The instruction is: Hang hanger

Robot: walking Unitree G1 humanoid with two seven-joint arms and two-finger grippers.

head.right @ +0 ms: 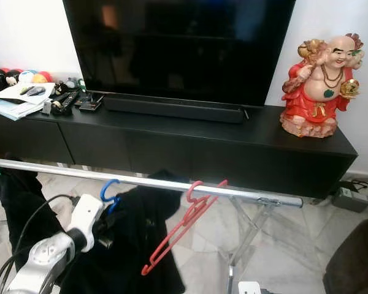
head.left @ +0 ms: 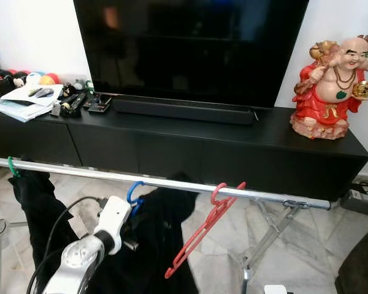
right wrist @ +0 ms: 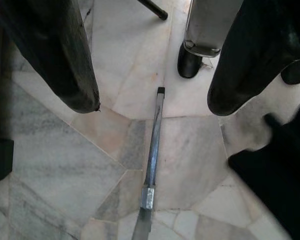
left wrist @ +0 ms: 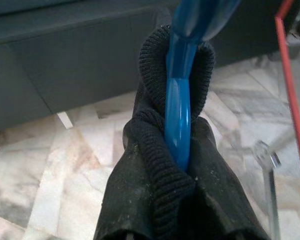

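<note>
A metal rail runs across the scene in front of a low black cabinet, over a marble floor. A blue hanger carrying a black garment has its hook over the rail, and the left arm reaches up to just below that hook. The left wrist view looks along the hanger's blue neck where it passes through the garment's ribbed collar; the left gripper's fingers are hidden there and behind the cloth in the head views, so I cannot tell whether they are open or gripping. Just to the right on the rail hangs an empty red hanger, tilted so its body slants down to the left. Near the rail's left end a green hook holds another dark garment. In the right wrist view the right gripper points down at the floor with its two black fingers spread apart and holding nothing, a thin metal leg of the rack standing on the tiles below. On the cabinet stand a television, a soundbar, a red figurine, papers and remotes.
</note>
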